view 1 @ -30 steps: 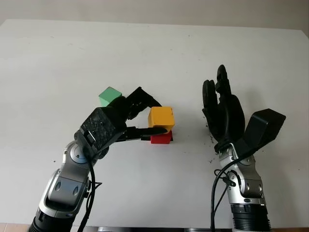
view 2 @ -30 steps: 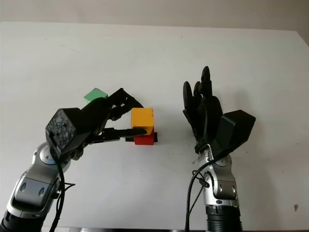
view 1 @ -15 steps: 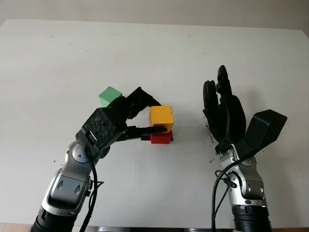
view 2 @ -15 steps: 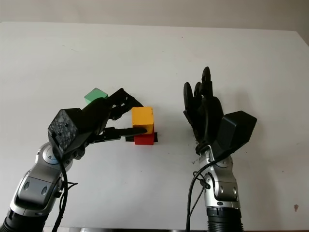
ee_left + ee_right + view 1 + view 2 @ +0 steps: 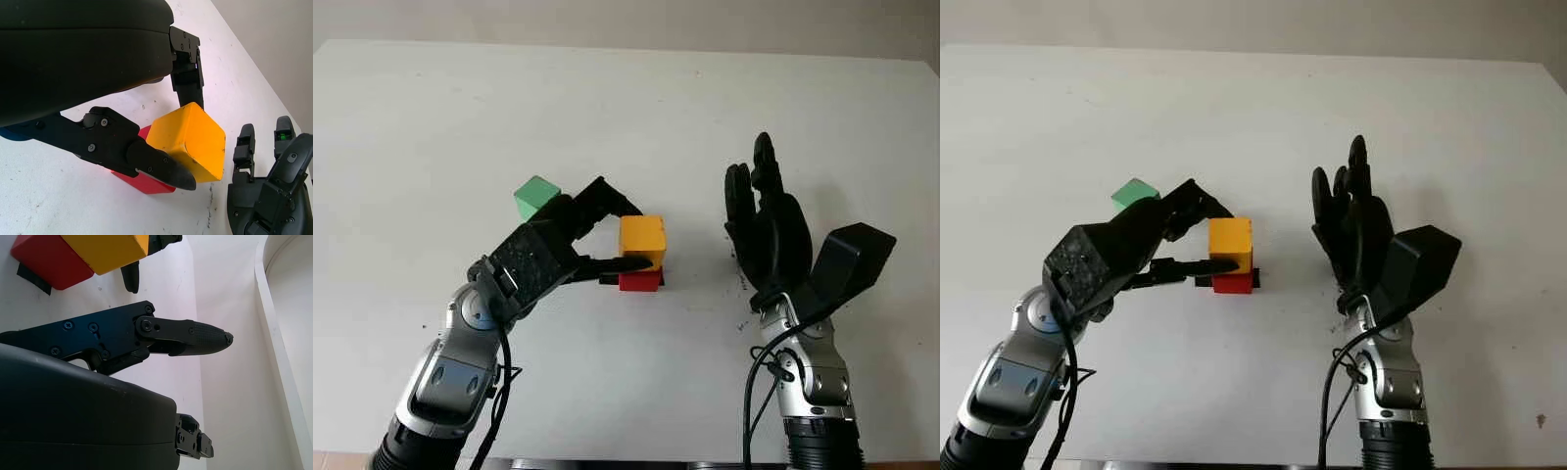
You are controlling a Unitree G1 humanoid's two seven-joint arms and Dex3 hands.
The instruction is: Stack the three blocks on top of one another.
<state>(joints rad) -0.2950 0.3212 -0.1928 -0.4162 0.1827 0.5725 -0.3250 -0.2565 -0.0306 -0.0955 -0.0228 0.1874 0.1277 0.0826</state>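
Just left of the surface's (image 5: 862, 117) middle, the left hand (image 5: 570, 238) pinches the yellow block (image 5: 641, 237) atop the red block (image 5: 639, 280), the green block (image 5: 534, 196) lying behind-left of it, far from the open right hand (image 5: 766, 227).

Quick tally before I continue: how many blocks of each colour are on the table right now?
Yellow block: 1, on top of the red one, in the left robot hand
Red block: 1, on the table
Green block: 1, apart on the table
Total: 3
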